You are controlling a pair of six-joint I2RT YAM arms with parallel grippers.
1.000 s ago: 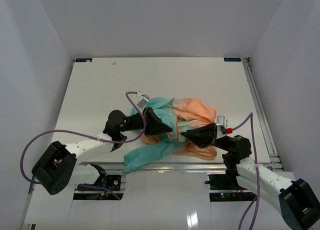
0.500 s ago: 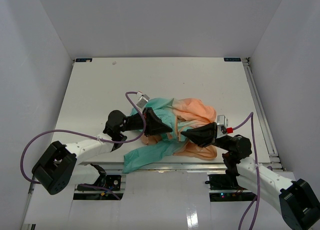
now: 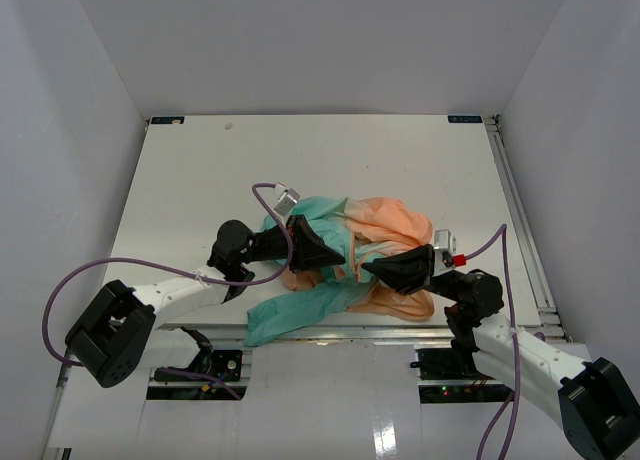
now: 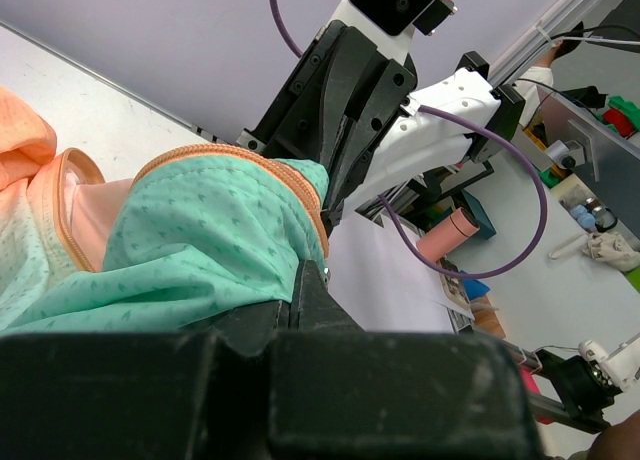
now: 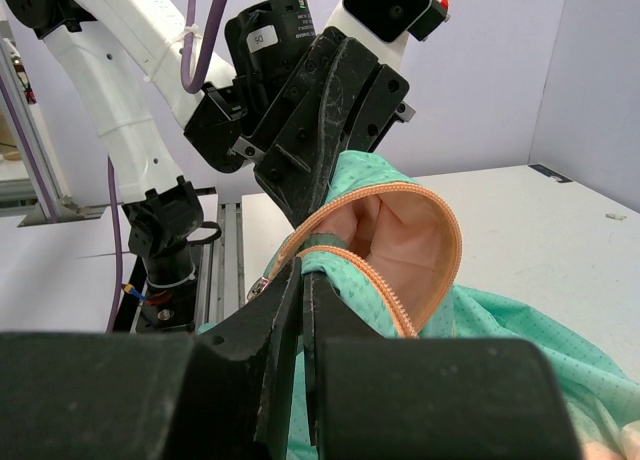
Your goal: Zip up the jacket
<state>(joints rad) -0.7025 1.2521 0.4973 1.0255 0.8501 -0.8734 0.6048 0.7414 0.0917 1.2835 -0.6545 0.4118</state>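
left gripper (image 3: 336,257): pinching jacket (image 3: 392,220) hem | right gripper (image 3: 366,267): pinching its zipper edge (image 5: 386,291) | risk: thin cloth may slip, teeth misalign

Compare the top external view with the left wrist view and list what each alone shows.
Top external only: the whole jacket bunched on the white table, peach to teal. Left wrist only: the orange zipper edge up close, and clutter beyond the table. Both: the right gripper at the jacket's teal fabric.
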